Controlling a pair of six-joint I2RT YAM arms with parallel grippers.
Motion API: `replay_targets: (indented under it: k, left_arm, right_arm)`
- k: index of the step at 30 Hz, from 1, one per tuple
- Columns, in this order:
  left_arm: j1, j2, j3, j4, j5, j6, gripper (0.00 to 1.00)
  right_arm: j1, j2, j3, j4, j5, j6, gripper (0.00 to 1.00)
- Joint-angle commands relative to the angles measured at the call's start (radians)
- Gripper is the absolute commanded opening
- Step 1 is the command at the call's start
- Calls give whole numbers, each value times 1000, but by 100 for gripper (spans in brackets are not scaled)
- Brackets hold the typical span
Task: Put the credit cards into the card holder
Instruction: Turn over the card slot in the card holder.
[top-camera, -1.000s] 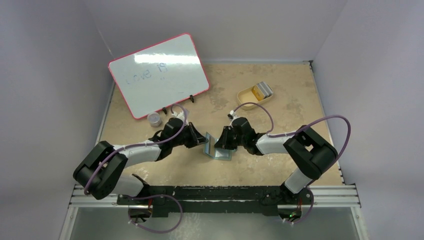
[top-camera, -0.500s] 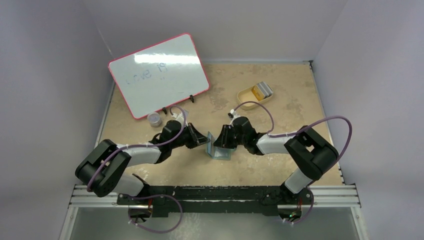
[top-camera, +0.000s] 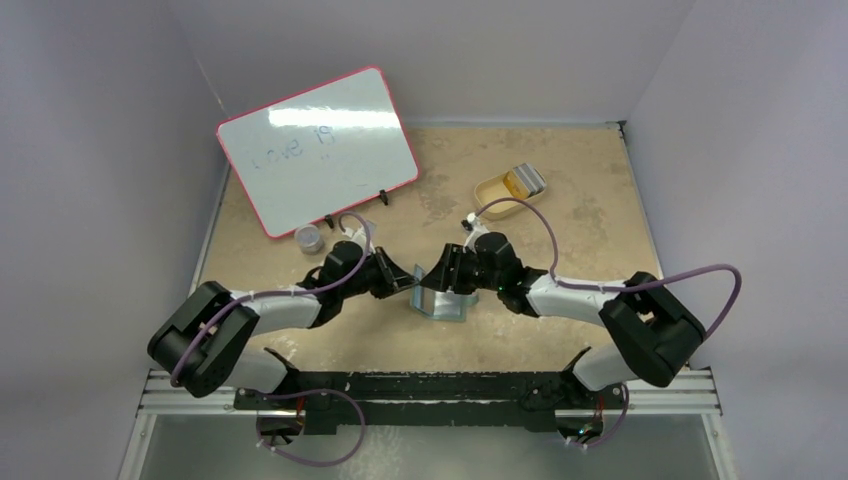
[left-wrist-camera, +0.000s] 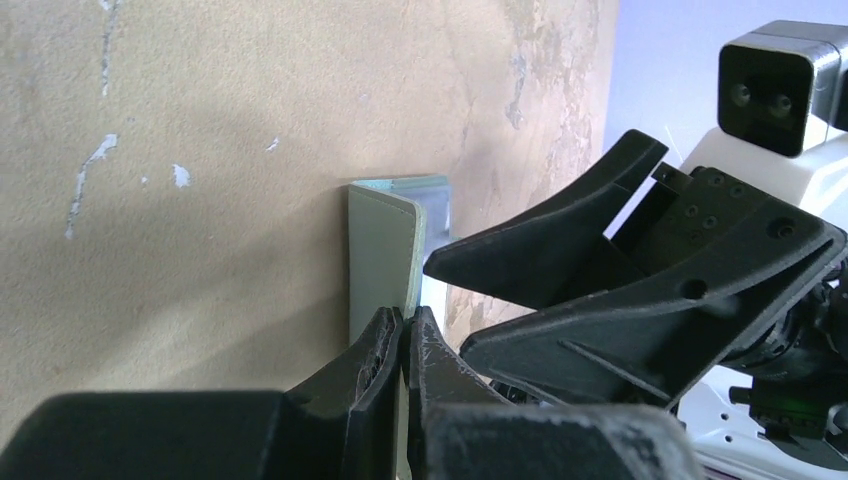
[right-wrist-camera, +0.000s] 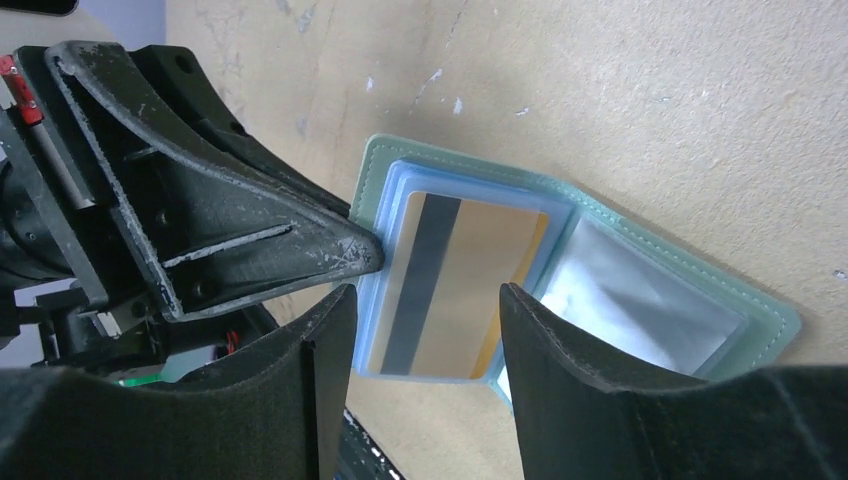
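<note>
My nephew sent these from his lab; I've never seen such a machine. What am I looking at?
Two robot arms bolted to a table, each ending in two fingers. One picture looks down from above; the others come from cameras on each wrist. On the table: an open card holder, a tan tray with cards, a whiteboard, a small jar. The left arm's fingers pinch the holder's raised flap; the right arm's fingers stand open either side of a gold card in its pocket.

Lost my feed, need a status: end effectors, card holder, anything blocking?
Left end effector shut on card holder flap, propping it open. Right end effector open above gold card in pocket. More cards in tan tray. Nothing blocking.
</note>
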Motion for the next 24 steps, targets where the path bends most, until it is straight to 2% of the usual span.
replay_targets:
  k: [1, 11, 14, 16, 19, 22, 24]
  left_arm:
    - [-3, -65, 39, -33, -42, 38, 0]
    - [-4, -140, 61, -138, -75, 41, 0]
    - [-4, -176, 78, -224, -108, 63, 0]
    - [-4, -195, 96, -288, -132, 91, 0]
    - [-4, -206, 113, -355, -155, 126, 0]
    - [-4, -200, 116, -356, -147, 132, 0]
    - [-5, -195, 121, -359, -143, 130, 0]
  right_arm:
    - [18, -25, 36, -21, 6, 11, 57]
    - [51, 50, 67, 28, -25, 12, 58]
    - [53, 55, 57, 19, 11, 17, 39]
    - [53, 50, 55, 6, 31, 10, 34]
    - [53, 47, 62, -12, 41, -4, 34]
    - [53, 44, 68, -23, 42, -12, 38]
    - [53, 37, 70, -49, 63, -15, 37]
